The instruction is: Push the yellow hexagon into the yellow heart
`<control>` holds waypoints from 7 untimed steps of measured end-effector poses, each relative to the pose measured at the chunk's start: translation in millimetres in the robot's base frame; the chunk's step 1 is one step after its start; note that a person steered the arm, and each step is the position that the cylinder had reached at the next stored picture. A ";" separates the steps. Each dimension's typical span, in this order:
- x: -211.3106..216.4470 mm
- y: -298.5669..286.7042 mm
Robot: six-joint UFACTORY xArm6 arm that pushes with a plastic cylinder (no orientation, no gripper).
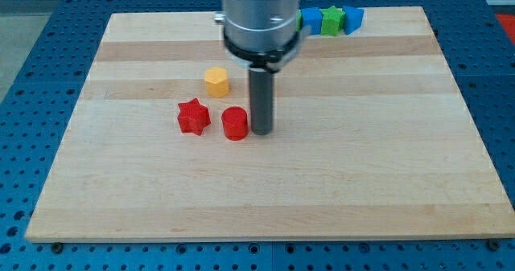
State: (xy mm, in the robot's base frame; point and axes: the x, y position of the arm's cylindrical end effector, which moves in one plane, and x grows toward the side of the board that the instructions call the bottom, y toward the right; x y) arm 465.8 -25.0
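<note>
The yellow hexagon (216, 81) lies on the wooden board (362, 158), left of centre in the view's upper half. No yellow heart shows; the arm's grey body (261, 18) hides part of the board's top. My tip (261, 131) rests on the board just right of a red cylinder (234, 123), almost touching it, and below and to the right of the yellow hexagon. A red star (193, 116) lies left of the red cylinder.
At the board's top edge, right of the arm, a blue block (311, 18), a green star (330, 19) and another blue block (352, 18) sit in a row. A blue perforated table surrounds the board.
</note>
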 end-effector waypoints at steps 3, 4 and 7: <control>-8.9 -48.1; -31.4 -42.2; -51.5 -92.7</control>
State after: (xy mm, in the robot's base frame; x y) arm 414.3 -117.7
